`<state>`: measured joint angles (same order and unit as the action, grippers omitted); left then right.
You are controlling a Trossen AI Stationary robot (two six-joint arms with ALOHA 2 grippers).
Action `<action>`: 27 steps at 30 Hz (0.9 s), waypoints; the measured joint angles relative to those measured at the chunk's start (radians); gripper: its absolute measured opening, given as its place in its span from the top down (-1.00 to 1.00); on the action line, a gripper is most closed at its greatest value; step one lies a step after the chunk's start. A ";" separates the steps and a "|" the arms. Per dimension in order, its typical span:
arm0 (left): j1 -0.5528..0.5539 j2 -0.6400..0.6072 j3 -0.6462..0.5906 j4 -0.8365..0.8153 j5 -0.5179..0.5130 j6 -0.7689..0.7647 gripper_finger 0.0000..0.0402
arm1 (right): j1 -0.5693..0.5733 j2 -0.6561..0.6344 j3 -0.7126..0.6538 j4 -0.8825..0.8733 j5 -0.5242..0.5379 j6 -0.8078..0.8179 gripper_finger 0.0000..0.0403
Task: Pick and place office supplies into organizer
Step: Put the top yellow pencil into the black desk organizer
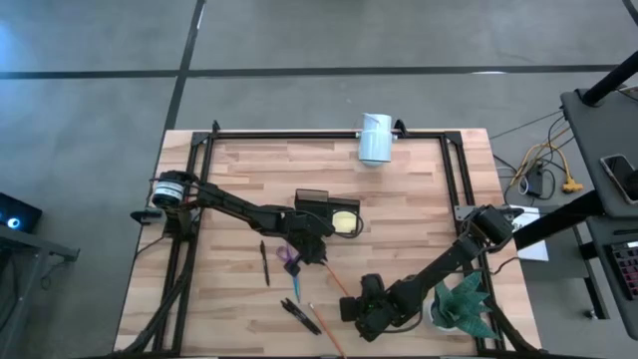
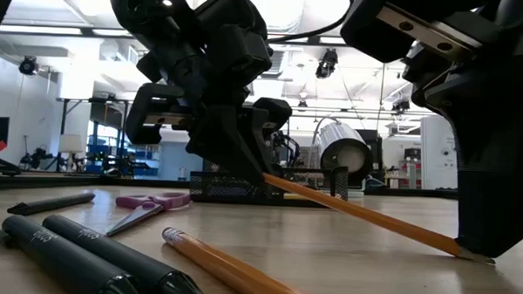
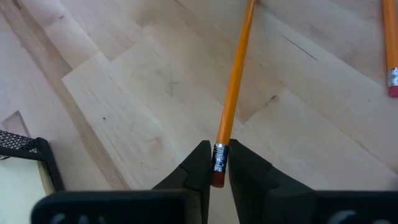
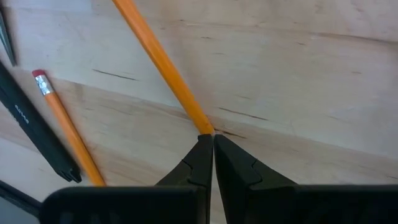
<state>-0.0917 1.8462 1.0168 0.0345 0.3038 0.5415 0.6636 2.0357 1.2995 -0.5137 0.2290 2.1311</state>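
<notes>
high view, left gripper (image 1: 317,251): mid-desk, just in front of the organizer (image 1: 327,213), over the upper end of an orange pencil (image 1: 337,279).
high view, organizer: black tray near desk (image 1: 239,179) centre, yellow sticky-note pad (image 1: 345,221) in its right compartment.
high view, right gripper (image 1: 361,311): front of desk, well right-forward of the organizer, at the pencil's lower end.
high view, other supplies: black pen (image 1: 265,263) and purple-handled scissors (image 1: 290,261) left-forward of the organizer; two dark markers (image 1: 299,314) and a second pencil (image 1: 325,332) farther forward. White cylinder (image 1: 376,138) behind the organizer, green plant (image 1: 461,304) at the desk's right-front corner.
low view: pencil (image 2: 364,215) tilted, high end in the left gripper (image 2: 262,175) right in front of the organizer (image 2: 234,190), low end on the desk beside the right gripper (image 2: 480,246). Scissors (image 2: 146,204), markers (image 2: 83,259), second pencil (image 2: 231,268) lie flat, nearer than the organizer.
left wrist view: jaws clenched on the pencil's (image 3: 233,93) eraser end, ferrule between the fingers (image 3: 199,168); left gripper (image 3: 217,168) grasping it. Organizer corner (image 3: 28,149) just beside.
right wrist view: jaws clenched together, nothing between them; right gripper (image 4: 212,144) tips touching the pencil's (image 4: 161,65) far end on the desk. Second pencil (image 4: 65,124) and a marker (image 4: 31,130) lie off to one side.
</notes>
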 joint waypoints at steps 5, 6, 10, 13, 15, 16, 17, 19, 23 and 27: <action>-0.001 0.000 0.018 -0.036 -0.030 0.011 0.89 | 0.020 -0.009 0.010 -0.030 0.072 -0.107 0.95; -0.002 -0.002 0.027 -0.064 -0.049 0.021 0.90 | 0.023 -0.015 0.019 -0.046 0.085 -0.135 0.95; 0.001 -0.032 0.064 -0.193 -0.176 0.096 0.90 | 0.029 -0.048 0.073 -0.147 0.108 -0.200 0.95; 0.000 -0.081 0.108 -0.307 -0.248 0.156 0.91 | 0.031 -0.060 0.094 -0.251 0.115 -0.213 0.95; -0.001 -0.129 0.141 -0.404 -0.305 0.190 0.91 | 0.031 -0.061 0.113 -0.346 0.134 -0.216 0.95; -0.001 -0.156 0.165 -0.450 -0.349 0.211 0.91 | 0.032 -0.065 0.126 -0.391 0.152 -0.205 0.95; -0.001 -0.181 0.188 -0.491 -0.407 0.234 0.91 | 0.033 -0.068 0.138 -0.445 0.167 -0.188 0.95; -0.001 -0.238 0.227 -0.590 -0.556 0.284 0.91 | 0.035 -0.073 0.154 -0.547 0.202 -0.148 0.95; 0.008 -0.336 0.313 -0.781 -0.798 0.337 0.91 | 0.044 -0.082 0.161 -0.671 0.263 -0.080 0.95; 0.014 -0.400 0.361 -0.979 -0.944 0.328 0.91 | 0.048 -0.097 0.153 -0.697 0.295 -0.067 0.95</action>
<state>-0.0780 1.4462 1.3776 -0.9447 -0.6404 0.8698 0.7113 1.9385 1.4526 -1.2110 0.5244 2.0640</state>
